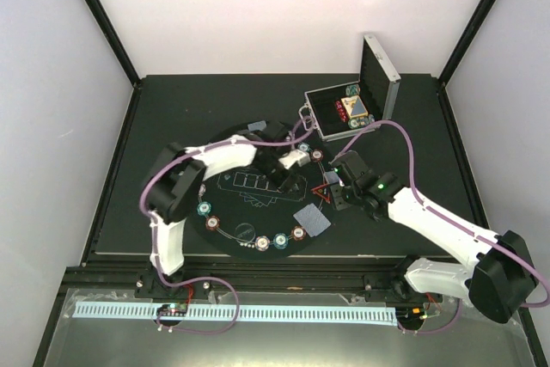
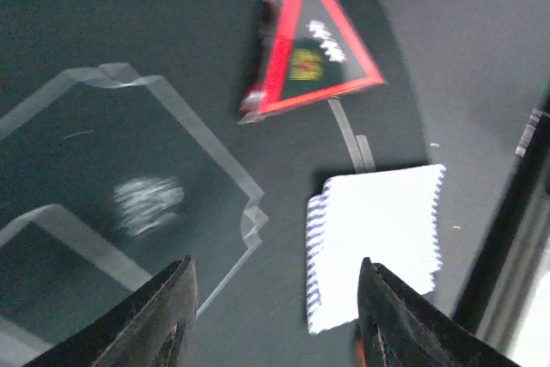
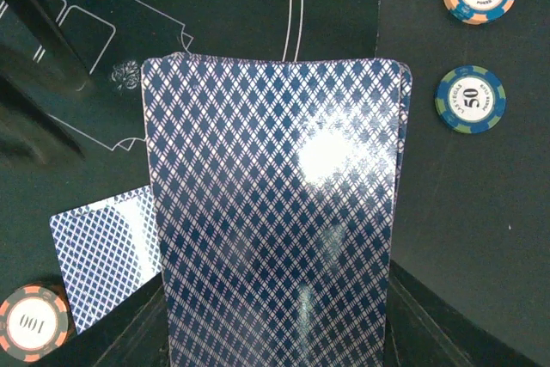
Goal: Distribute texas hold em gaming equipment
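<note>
Blue-backed deck [image 3: 275, 212] gripped by right end effector [image 1: 335, 191]; left end effector [image 2: 273, 315] gapes above card [image 2: 374, 238].

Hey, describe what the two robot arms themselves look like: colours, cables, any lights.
The left arm and right arm have white link shells with bulky black joint housings. A purple cable loops along each arm. A small green light glows near the right wrist. The left gripper has matte black fingers.
</note>
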### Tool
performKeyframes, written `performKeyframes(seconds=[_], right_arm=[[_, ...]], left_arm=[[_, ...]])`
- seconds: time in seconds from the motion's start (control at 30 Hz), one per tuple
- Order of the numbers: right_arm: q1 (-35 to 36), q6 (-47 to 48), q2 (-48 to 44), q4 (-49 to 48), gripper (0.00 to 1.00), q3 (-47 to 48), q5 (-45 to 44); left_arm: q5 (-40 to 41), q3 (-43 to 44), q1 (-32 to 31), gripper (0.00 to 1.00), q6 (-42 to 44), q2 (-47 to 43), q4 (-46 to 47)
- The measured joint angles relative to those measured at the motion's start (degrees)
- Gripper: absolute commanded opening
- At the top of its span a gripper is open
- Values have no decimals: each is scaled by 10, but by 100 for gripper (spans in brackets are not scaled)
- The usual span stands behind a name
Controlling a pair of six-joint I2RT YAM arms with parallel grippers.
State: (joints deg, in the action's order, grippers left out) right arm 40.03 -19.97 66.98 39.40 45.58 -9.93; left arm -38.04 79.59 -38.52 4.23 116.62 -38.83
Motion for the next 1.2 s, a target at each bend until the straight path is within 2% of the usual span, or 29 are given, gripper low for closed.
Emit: performKeyframes(seconds=[0.13, 0.23, 0.27, 0.43, 0.57, 0.6, 0.63, 0.73, 0.97, 1.07, 1.2], right_arm=[[0, 5, -1, -3, 55, -1, 11], [2, 13, -1, -9, 55, -2, 31], [5, 17, -1, -12, 55, -3, 42], [50, 32, 2, -31, 55, -3, 79], [117, 42, 14, -44, 55, -3, 92], [132, 45, 17, -47, 55, -3, 94], [144, 49, 21, -48, 55, -2, 96], [164, 59, 35, -48, 55, 8, 100], [187, 78, 66, -50, 55, 49, 99], [193, 82, 82, -52, 55, 68, 99], [202, 86, 98, -52, 55, 82, 99]], left_arm=[[99, -96, 41, 57, -61, -130, 63], [141, -165, 69, 58, -97, -219, 110], [153, -195, 75, 63, -112, -259, 123], [169, -292, 76, 77, -179, -424, 185], [140, -345, 76, 88, -234, -518, 242], [127, -354, 77, 96, -242, -531, 253], [117, -362, 78, 99, -252, -541, 261], [82, -391, 87, 99, -287, -565, 286], [33, -461, 156, 99, -349, -608, 330], [9, -462, 167, 99, -336, -591, 325], [-57, -424, 167, 95, -284, -519, 277]])
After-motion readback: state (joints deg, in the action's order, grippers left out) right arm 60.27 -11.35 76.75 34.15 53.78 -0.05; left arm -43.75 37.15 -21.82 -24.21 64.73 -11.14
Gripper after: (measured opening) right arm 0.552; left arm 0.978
